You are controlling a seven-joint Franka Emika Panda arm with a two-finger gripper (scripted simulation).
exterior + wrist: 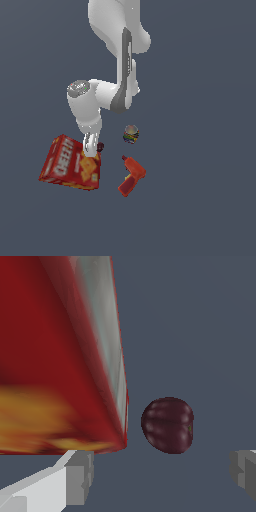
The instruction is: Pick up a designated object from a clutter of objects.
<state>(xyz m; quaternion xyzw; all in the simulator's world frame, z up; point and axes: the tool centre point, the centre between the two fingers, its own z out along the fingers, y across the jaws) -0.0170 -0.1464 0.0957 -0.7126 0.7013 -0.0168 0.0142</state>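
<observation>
The designated object, a small dark maroon ball (168, 424), lies on the grey floor right beside a corner of the red Cheez-It box (60, 356). In the exterior view the maroon ball (100, 147) peeks out just to the right of my gripper (91, 148), at the upper right corner of the box (65, 162). My gripper (160, 473) is open, its two fingers (75, 476) spread wide, with the ball in line with the gap but farther out than the tips. Nothing is held.
A small multicoloured striped can (131, 134) rests to the exterior view's right of the maroon ball. A red-orange drill-shaped thing (131, 175) lies below it, right of the box. The floor is plain dark grey.
</observation>
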